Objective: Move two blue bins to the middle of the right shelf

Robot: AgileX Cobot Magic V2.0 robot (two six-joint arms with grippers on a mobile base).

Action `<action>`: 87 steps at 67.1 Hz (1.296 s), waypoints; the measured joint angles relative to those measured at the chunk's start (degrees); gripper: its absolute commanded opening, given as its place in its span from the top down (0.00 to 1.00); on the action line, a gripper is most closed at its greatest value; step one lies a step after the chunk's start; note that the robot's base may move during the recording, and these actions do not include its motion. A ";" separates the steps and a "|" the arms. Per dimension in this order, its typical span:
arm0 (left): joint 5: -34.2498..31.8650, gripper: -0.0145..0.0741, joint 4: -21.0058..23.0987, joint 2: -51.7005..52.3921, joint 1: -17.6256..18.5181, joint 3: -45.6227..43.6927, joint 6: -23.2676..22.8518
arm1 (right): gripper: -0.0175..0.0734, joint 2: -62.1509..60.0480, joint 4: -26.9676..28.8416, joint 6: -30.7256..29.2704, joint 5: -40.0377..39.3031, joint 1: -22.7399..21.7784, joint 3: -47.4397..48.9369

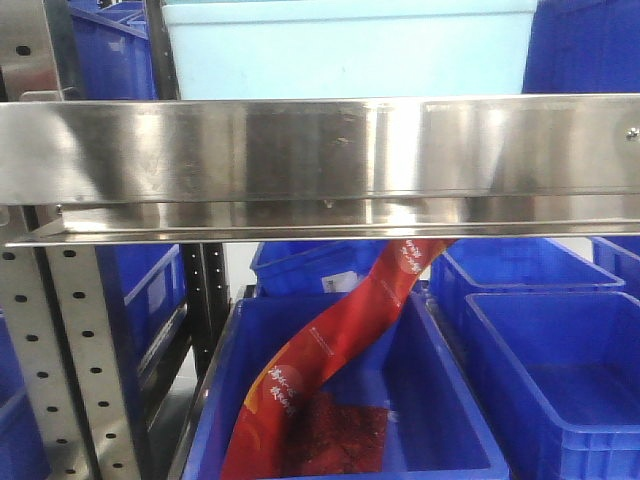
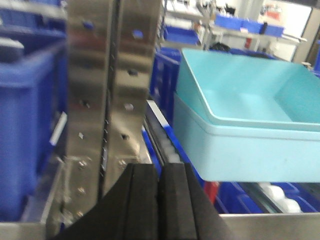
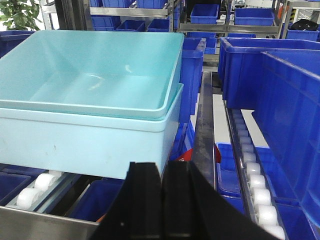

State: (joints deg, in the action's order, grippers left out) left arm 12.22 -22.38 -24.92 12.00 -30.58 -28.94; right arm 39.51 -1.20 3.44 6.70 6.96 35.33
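Right wrist view: two nested pale-teal tubs (image 3: 90, 95) sit ahead-left of the right gripper (image 3: 162, 200), blue bins (image 3: 280, 100) ahead-right on roller track, prob. staged for pickup. Left gripper (image 2: 159, 200) faces a steel shelf post (image 2: 112, 85). Both grippers' pads are pressed together, holding nothing. Fingertips cut off at frame bottom; left view blurry.
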 measured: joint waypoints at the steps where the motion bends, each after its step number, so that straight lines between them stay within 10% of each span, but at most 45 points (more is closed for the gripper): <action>1: 0.00 0.96 -0.26 0.77 -0.20 0.00 -0.08 | 0.99 0.00 0.00 0.00 0.00 0.00 0.00; 49: 0.72 0.96 -1.65 8.86 -0.60 0.08 0.28 | 0.99 -0.37 0.00 0.00 -0.78 -0.14 -0.60; 87: 0.81 0.96 -2.22 8.86 -0.60 0.12 0.28 | 0.99 -31.67 2.41 -2.35 -2.85 -13.52 -30.42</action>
State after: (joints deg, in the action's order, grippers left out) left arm 13.04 -24.61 -16.05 11.40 -30.46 -28.65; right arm 7.84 1.21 1.09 3.85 -6.56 4.92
